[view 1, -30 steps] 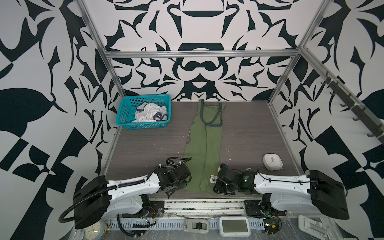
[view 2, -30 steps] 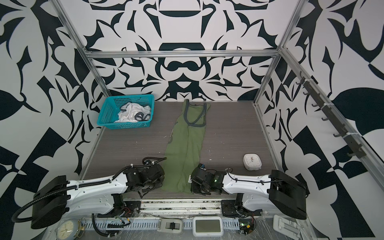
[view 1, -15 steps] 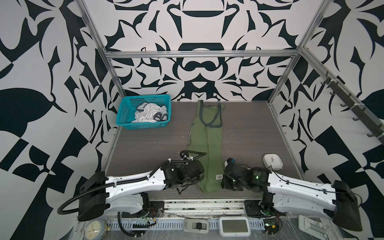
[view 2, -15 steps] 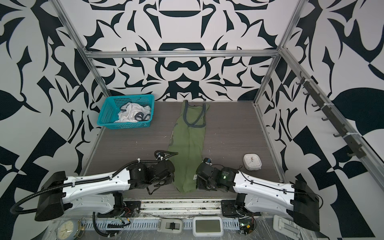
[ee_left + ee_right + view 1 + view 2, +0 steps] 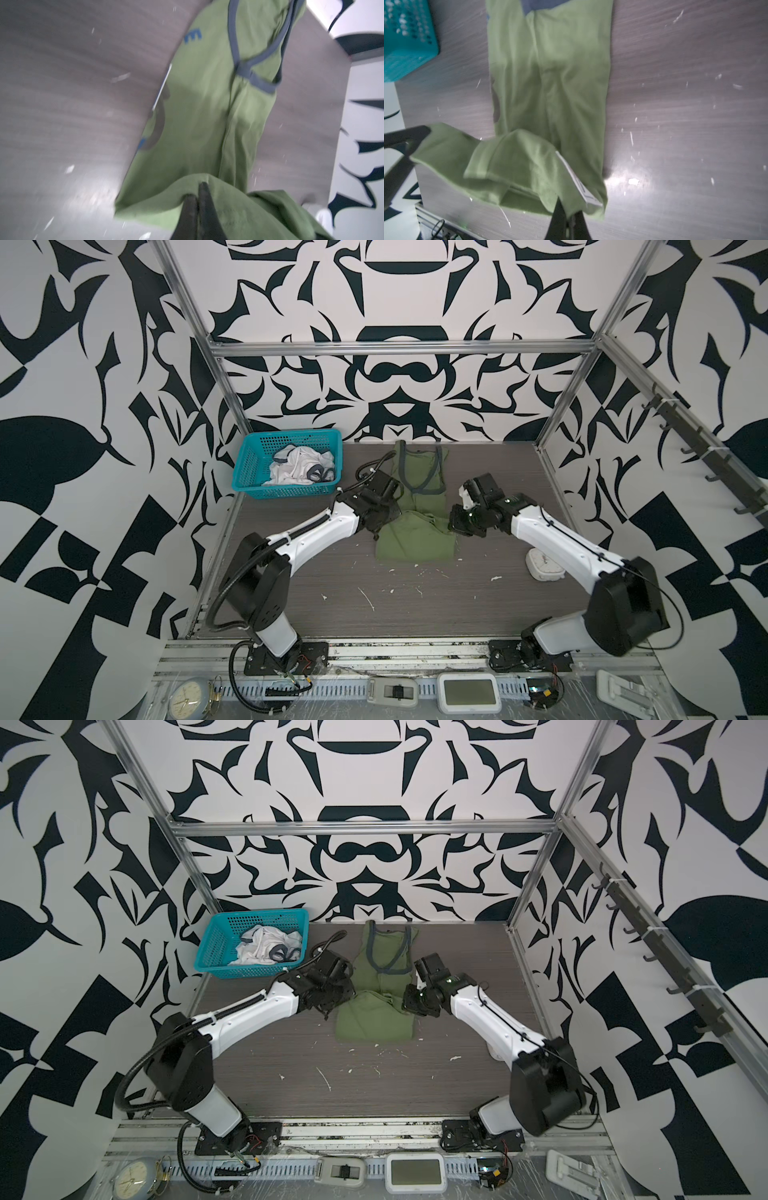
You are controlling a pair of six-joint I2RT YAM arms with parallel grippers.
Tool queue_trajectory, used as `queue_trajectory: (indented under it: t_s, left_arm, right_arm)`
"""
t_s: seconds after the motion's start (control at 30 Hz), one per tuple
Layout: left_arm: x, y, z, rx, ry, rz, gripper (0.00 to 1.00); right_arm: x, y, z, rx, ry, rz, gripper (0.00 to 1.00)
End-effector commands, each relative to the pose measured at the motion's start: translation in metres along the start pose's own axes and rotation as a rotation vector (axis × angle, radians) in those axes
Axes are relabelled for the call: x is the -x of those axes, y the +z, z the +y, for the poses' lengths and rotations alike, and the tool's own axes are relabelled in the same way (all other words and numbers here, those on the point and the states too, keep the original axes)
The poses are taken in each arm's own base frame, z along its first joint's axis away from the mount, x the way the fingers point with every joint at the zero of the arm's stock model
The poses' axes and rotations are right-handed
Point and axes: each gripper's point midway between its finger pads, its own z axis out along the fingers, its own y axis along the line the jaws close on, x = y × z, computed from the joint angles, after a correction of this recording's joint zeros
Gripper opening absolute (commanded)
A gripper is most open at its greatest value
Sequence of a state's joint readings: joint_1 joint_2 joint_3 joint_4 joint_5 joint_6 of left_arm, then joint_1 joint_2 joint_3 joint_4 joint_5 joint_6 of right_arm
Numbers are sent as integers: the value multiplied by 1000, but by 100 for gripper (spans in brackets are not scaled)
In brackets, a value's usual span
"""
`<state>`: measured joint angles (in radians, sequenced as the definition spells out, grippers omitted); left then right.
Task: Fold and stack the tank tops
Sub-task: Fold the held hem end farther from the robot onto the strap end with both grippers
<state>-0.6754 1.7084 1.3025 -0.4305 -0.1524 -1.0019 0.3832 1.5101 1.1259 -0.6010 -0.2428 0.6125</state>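
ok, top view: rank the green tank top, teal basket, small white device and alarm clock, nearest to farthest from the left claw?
1. green tank top: pinched in the left claw, mid-table.
2. teal basket: far-left corner of the table.
3. white device: right side of the table.
4. alarm clock: off the table, at the near-left corner.

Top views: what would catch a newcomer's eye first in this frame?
The olive green tank top lies mid-table, its near half doubled over toward the far straps, its hem corners pinched by the left gripper and right gripper. Next comes the teal basket at the far left, holding the crumpled white tank top, all against loud black-and-white patterned walls.
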Motion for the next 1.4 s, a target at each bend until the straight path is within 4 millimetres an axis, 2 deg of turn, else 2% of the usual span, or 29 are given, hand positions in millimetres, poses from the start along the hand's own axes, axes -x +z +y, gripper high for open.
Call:
queue_trajectory:
  t_s: [0.0,0.23,0.5,0.6,0.67,0.77,0.9,1.03,1.13,1.27,1.37]
  left_arm:
    - [20,18,-15,-57,19,14,0]
    - [34,61,-15,-57,-3,69,1]
    - [50,90,-13,-53,-22,84,7]
    - [53,99,-9,-25,-28,97,15]
    - [55,104,0,14,-44,97,23]
    - [61,105,15,84,-76,94,35]
    - [75,89,21,127,-49,37,52]
    - [78,59,13,111,15,-2,59]
    - [67,43,1,83,83,-15,59]
    - [42,46,-16,27,137,30,57]
    - [32,60,-15,44,161,53,56]
  right_arm:
    - [33,1,15,69,-62,-32,0]
    - [70,37,7,92,-13,-4,0]
    - [90,61,10,95,-7,10,0]
    - [96,68,7,79,-5,16,1]
    - [101,70,4,59,-4,14,10]
    - [109,69,0,26,-8,4,32]
    - [116,51,-3,-35,-40,-32,49]
    - [104,32,-7,-67,-80,-40,51]
    - [91,26,-5,-64,-116,-50,51]
    - [85,32,-11,-78,-117,-43,49]
    - [86,40,-13,-89,-119,-27,49]
